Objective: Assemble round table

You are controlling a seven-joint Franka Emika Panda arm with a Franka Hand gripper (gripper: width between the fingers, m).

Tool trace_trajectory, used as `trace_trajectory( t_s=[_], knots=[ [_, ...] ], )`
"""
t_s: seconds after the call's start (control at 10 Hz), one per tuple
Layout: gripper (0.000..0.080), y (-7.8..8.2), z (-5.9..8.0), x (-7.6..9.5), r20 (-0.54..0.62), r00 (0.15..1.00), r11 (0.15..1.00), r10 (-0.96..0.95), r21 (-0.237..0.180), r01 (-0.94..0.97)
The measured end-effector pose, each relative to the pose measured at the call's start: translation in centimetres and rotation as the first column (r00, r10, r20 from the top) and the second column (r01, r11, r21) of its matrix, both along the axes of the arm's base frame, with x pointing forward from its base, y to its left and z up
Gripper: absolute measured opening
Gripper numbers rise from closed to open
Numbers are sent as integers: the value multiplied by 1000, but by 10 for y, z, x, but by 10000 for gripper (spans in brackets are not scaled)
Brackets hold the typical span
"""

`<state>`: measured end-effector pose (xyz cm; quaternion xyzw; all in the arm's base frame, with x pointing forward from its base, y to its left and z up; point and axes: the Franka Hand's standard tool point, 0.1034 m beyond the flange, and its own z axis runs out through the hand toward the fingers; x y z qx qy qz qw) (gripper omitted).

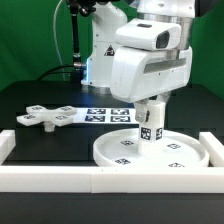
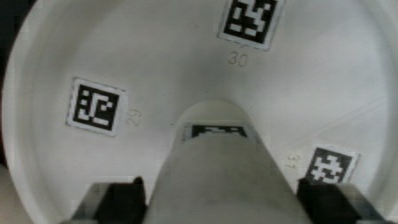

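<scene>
The large rimmed round disc [image 1: 150,150] lies flat on the black table, near the front rail. The short cylindrical post [image 1: 151,124] stands upright on the disc's middle, with tags on its side. My gripper [image 1: 152,106] is shut on the post's upper part from above. In the wrist view the post [image 2: 221,165] runs between my two black fingers [image 2: 118,200] down to the disc [image 2: 160,60], which fills the view with its tags. The flat cross-shaped piece [image 1: 46,117] lies on the table at the exterior view's left.
White straight border rails run along the front [image 1: 100,180] and at both sides [image 1: 214,146]. The marker board [image 1: 106,114] lies behind the disc. The arm's base and a cable stand at the back.
</scene>
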<state>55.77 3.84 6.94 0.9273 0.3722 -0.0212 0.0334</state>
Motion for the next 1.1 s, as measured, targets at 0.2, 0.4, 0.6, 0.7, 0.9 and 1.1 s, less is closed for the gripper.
trace_trajectory(
  t_s=[0.2,0.4,0.6,0.7,0.9,1.1],
  knots=[
    [409,0,1,0,10,992,993,-122,1,122],
    [409,0,2,1,16,991,991,-131,1,131],
    [591,-10,10,-4,14,998,998,-61,1,61],
    [637,-25,18,-12,10,999,999,-33,0,33],
    [648,-57,29,-28,19,998,998,-61,-2,61],
    [649,-53,26,-28,15,998,998,-58,-2,58]
  ],
)
